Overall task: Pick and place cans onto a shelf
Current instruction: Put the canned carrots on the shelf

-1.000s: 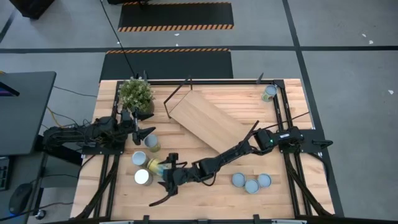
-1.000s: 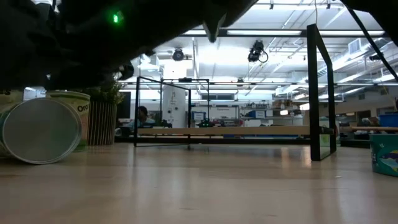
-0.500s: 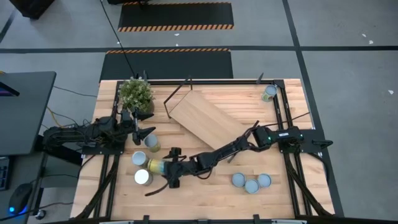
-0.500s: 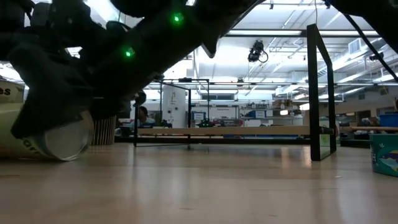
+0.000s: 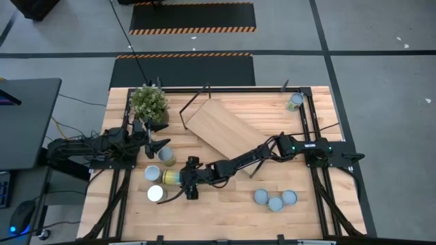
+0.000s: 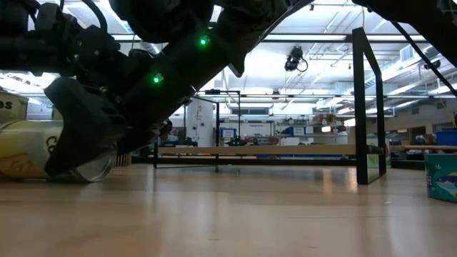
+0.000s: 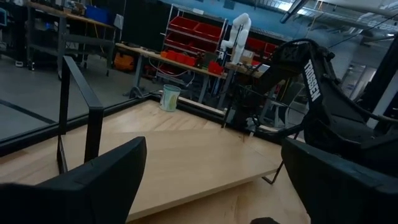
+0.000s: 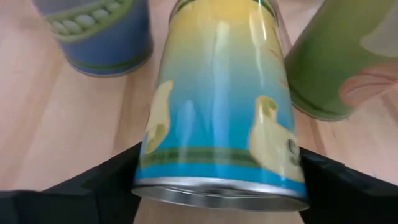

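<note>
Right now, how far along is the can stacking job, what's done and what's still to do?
Done: nothing, the shelf has no cans on its board. In hand: the right gripper straddles a yellow-and-blue can lying on its side, fingers either side, not clearly clamped. The left gripper waits open near the plant. Left: all eight cans, including three grouped near the front right and one at the back corner.

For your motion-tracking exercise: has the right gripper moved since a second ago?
Yes. In the high view the right gripper moved up-table, away from the front edge towards the shelf, closing around the lying can.
</note>
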Controlling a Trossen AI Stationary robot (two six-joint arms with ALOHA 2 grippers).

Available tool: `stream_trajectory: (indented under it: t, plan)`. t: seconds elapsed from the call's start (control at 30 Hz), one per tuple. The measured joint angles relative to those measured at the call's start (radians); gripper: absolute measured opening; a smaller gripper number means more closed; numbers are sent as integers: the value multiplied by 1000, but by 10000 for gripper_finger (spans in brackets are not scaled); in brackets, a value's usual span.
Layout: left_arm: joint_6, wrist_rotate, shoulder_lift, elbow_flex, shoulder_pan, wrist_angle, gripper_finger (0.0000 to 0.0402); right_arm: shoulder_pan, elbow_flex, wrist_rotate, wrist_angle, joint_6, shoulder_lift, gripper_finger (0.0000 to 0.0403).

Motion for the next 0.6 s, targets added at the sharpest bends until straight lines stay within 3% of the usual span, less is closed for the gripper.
stream_trajectory:
  t: [0.2, 0.43, 0.6]
  plan:
    - [0, 0, 0, 1, 0, -4, 378, -9, 0, -1, -58, -33, -19, 314]
    - [0, 0, 0, 2, 0, -15, 378, -13, 0, -1, -289, -90, -154, 340]
    - [0, 0, 0, 2, 0, -14, 378, -34, 0, 30, -541, -113, -262, 329]
